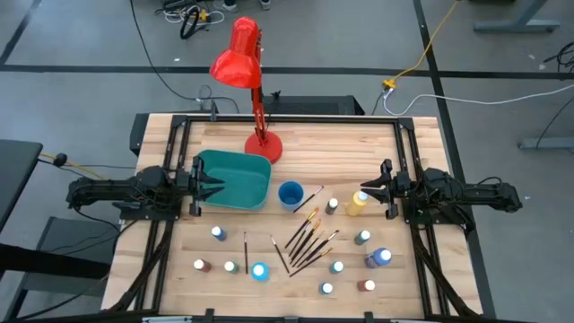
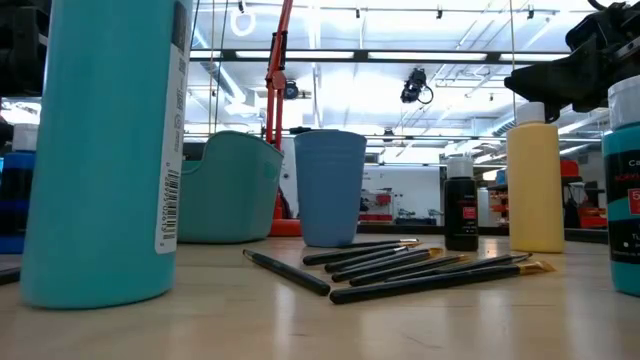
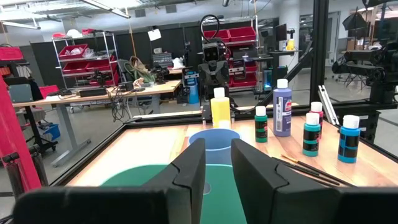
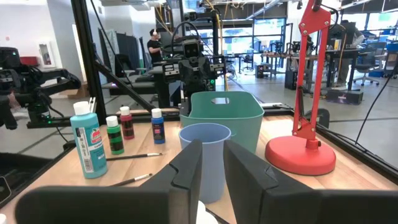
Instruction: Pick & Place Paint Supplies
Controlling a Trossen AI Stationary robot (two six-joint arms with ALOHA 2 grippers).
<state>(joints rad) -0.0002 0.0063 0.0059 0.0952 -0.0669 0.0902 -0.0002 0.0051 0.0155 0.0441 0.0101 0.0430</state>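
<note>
Paint bottles (image 1: 219, 233) and brushes (image 1: 305, 240) lie loose on the bench (image 1: 179, 251) in the high view, in front of the teal bin (image 1: 235, 178); left gripper (image 1: 213, 178) and right gripper (image 1: 369, 188) flank them, touching none. Best take one bottle upright, by its body. In the low view brushes lie right of the bin. Both wrist views show fingers (image 3: 186, 171) slightly parted, empty.

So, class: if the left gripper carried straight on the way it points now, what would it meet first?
Most likely the teal bin: the left gripper sits at its left rim, aimed across it. The blue cup lies beyond; height is unclear, so it might pass above the bin.
</note>
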